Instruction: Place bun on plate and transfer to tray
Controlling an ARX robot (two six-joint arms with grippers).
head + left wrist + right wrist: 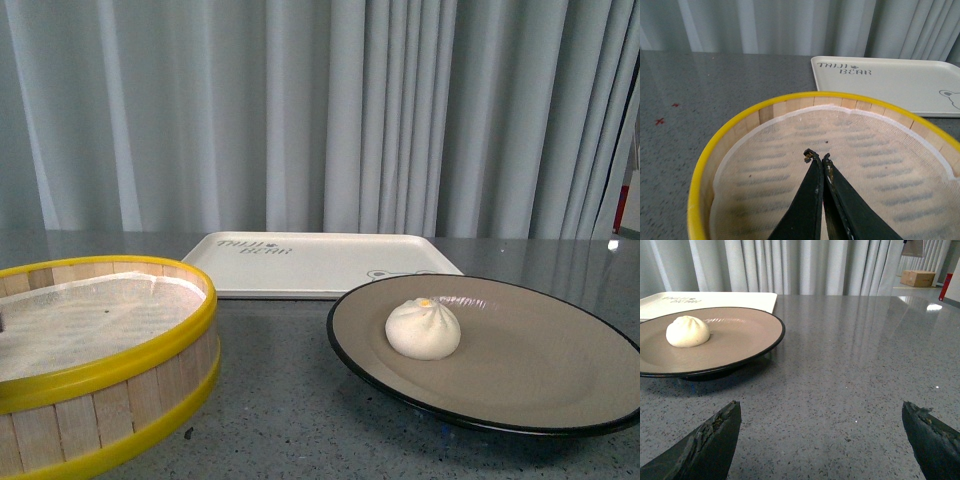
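Bun [423, 328] sits on plate [540, 370]. Plate probably stiff and slick, so pinch its black rim. Right gripper [820, 409] spread wide; left gripper [818, 158] pressed together, empty.

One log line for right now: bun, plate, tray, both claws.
bun: on plate | plate: on table, not on tray | left claw: shut, empty, over steamer basket | right claw: open, empty, clear of plate

Small round white steamed bun [423, 328], pleated, orange-dotted on top, sits upright left of centre on a large shallow beige plate [560, 365] with a black rim. The plate rests on the grey desk [270, 400], right side. A flat cream rectangular plastic tray [320, 268] with dark lettering lies just behind the plate, toward the desk's far edge.
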